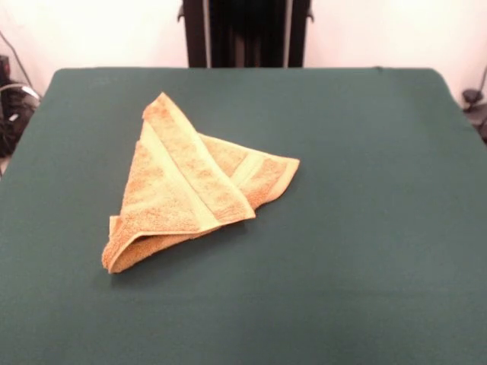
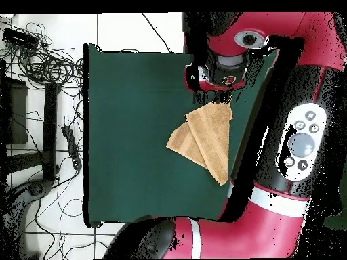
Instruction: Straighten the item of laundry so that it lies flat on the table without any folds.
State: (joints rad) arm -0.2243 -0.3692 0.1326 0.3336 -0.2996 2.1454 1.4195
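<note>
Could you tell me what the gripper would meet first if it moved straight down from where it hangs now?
Probably the towel: in the overhead view the gripper sits right at the towel's upper edge. It might instead land on the bare table just beside it; the gripper is still high above the table.

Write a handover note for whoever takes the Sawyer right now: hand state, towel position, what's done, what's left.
Hand: seen only in the overhead view, poised over one end of the towel; open or shut cannot be told, but it is well above the cloth, not touching it. It does not show in the front view.
Towel: on the green table, folded over itself into a rough triangle with layers overlapping and a ribbed border band running diagonally across the top.
Done: nothing visible; the towel is still folded.
Left: lift the top flap back, spread the layers, and smooth the towel flat with no folds. The table has plenty of room around the towel.
</note>
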